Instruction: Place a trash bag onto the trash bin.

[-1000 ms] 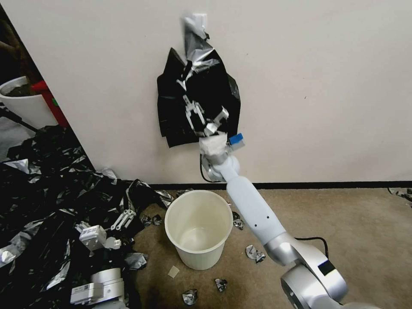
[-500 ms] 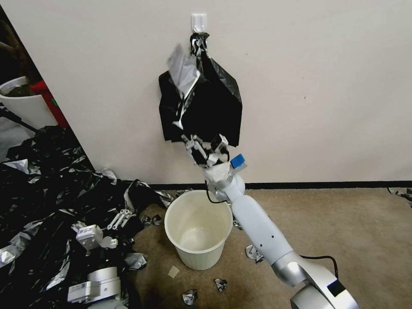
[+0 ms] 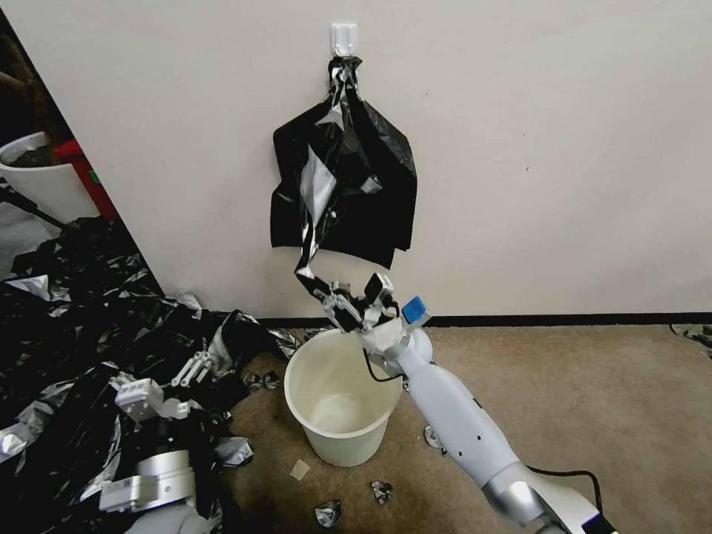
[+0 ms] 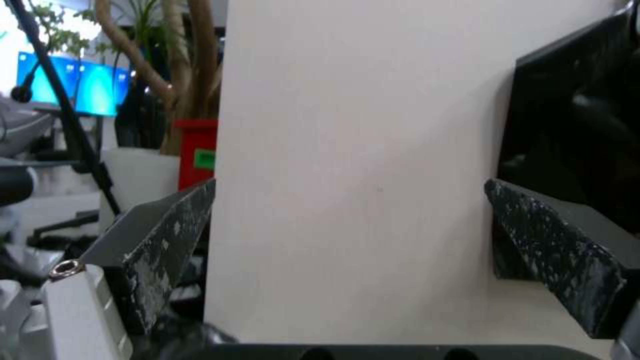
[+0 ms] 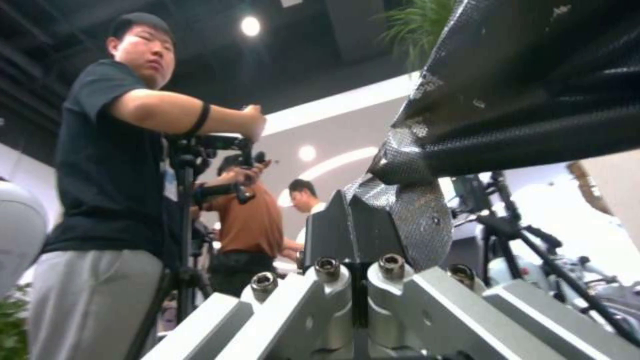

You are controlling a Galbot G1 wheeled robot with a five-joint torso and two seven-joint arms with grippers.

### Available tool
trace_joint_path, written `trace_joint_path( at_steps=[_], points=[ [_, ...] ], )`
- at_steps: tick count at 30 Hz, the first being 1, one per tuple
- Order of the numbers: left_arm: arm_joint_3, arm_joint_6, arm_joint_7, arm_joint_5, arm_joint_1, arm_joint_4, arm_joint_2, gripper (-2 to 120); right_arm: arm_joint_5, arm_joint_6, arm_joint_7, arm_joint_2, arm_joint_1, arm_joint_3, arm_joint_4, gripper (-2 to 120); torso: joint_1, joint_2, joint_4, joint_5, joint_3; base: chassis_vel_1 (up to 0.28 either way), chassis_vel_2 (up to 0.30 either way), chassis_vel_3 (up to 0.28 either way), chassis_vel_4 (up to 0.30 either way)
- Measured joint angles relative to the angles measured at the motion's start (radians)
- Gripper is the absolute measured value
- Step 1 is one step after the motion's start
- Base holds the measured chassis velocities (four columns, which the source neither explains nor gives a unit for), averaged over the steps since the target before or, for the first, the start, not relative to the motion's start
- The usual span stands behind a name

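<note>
Our right pincer (image 3: 354,304), clamped on the bag (image 3: 310,222), has dropped from the sheaf (image 3: 371,185) to the bin (image 3: 337,437) (left pincer (image 3: 194,367) gapes idle), peeling it loose.

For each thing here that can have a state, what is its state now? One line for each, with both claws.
Trash bag: stretched in a strip from the wall hook down to the right claw, not on the bin.
Trash bin: upright on the carpet, no bag in it.
Right claw: shut on the trash bag, above the bin's far rim.
Left claw: open, holding nothing, high over the heap of black bags.
</note>
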Motion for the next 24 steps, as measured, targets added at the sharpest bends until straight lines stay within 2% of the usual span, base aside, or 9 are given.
trace_joint_path(
  at_steps=[4, 6, 7, 9, 10, 12, 13, 16, 24],
  points=[
    [-0.015, 0.0, 0.002, -0.016, -0.003, 0.002, 0.028, 100, 0.005, 0.119, 0.234, -0.007, -0.024, 0.008, 0.072, 0, 0.0, 0.0, 0.0001, 0.0, 0.0, 0.0, 0.0, 0.0, 0.0],
    [-0.016, 0.0, 0.002, -0.016, -0.002, 0.002, 0.028, 100, 0.004, 0.14, 0.291, -0.014, -0.033, 0.006, 0.093, 0, 0.0, 0.0, 0.0003, 0.0001, 0.0, 0.0, 0.0, 0.0, 0.0],
    [-0.015, -0.001, 0.002, -0.016, -0.001, 0.002, 0.03, 100, -0.007, 0.174, 0.405, -0.029, -0.055, 0.0, 0.143, 2, 0.0, 0.0, 0.0003, 0.0001, 0.0, 0.0, 0.0, 0.0, 0.0],
    [-0.008, -0.001, 0.003, -0.016, -0.001, 0.002, 0.032, 100, -0.061, 0.217, 0.577, -0.056, -0.104, -0.007, 0.23, 12, 0.0, 0.0, 0.0001, 0.0001, 0.0, 0.0, 0.0, 0.0, 0.0],
    [-0.008, -0.001, 0.003, -0.016, -0.001, 0.002, 0.032, 100, -0.061, 0.217, 0.577, -0.056, -0.104, -0.007, 0.23, 12, 0.0, 0.0, 0.0001, 0.0001, 0.0, 0.0, 0.0, 0.0, 0.0],
    [0.004, -0.001, 0.003, -0.016, -0.006, 0.001, 0.04, 100, -0.146, 0.247, 0.802, -0.101, -0.19, -0.013, 0.334, 22, 0.0, 0.0, 0.0003, 0.0001, 0.0, 0.0, 0.0, 0.0, 0.0],
    [0.004, -0.001, 0.003, -0.016, -0.006, 0.001, 0.04, 100, -0.146, 0.247, 0.802, -0.101, -0.19, -0.013, 0.334, 22, 0.0, 0.0, 0.0003, 0.0001, 0.0, 0.0, 0.0, 0.0, 0.0],
    [0.021, -0.001, 0.004, -0.015, -0.014, 0.001, 0.048, 100, -0.285, 0.262, 1.061, -0.171, -0.334, -0.007, 0.515, 37, 0.0, 0.0, -0.0001, 0.0003, 0.0, 0.0, 0.0, 0.0, 0.0],
    [0.049, -0.001, 0.004, -0.014, -0.023, 0.008, 0.049, 100, -0.591, 0.22, 1.359, -0.274, -0.502, 0.055, 0.764, 64, 0.0, 0.0, -0.0003, 0.0003, 0.0, 0.0, 0.0, 0.0, 0.0]
  ],
)
